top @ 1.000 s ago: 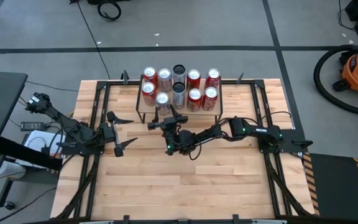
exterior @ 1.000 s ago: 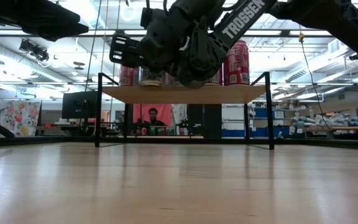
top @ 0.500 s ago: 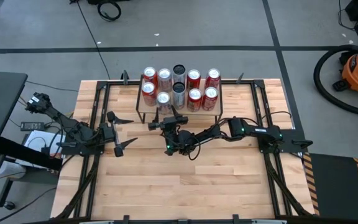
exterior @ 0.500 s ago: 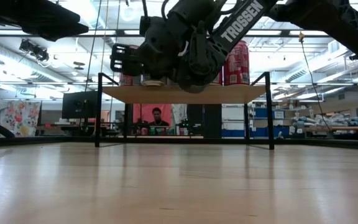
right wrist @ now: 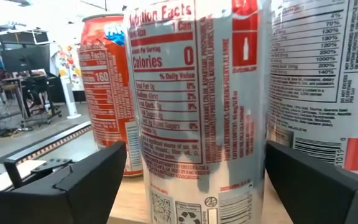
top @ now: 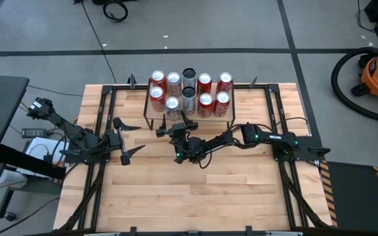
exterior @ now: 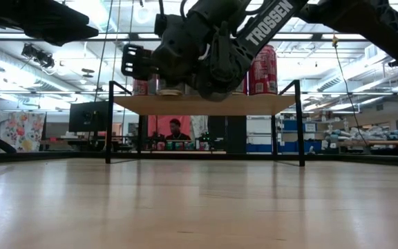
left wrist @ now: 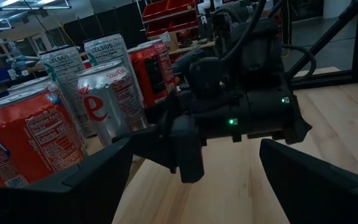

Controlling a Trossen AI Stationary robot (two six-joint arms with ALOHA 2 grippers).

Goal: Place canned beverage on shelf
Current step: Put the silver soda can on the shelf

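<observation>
The shelf (exterior: 199, 105) stands at the table's far middle and carries several red and silver cans. The canned beverage, a silver can (right wrist: 197, 93), stands upright on its base on the plank's near left part (top: 172, 105). My right gripper (right wrist: 196, 155) is open and level at the shelf's near edge (top: 176, 124), with one finger on each side of this can and close to it. My left gripper (top: 126, 138) hangs open over the table's left part with nothing between its fingers (left wrist: 194, 186).
A red can (right wrist: 107, 93) and another silver can (right wrist: 316, 81) stand close on either side of the silver one. The black frame rails (top: 100, 131) run along the table's sides. Bare wooden tabletop (top: 195, 190) lies toward the near edge.
</observation>
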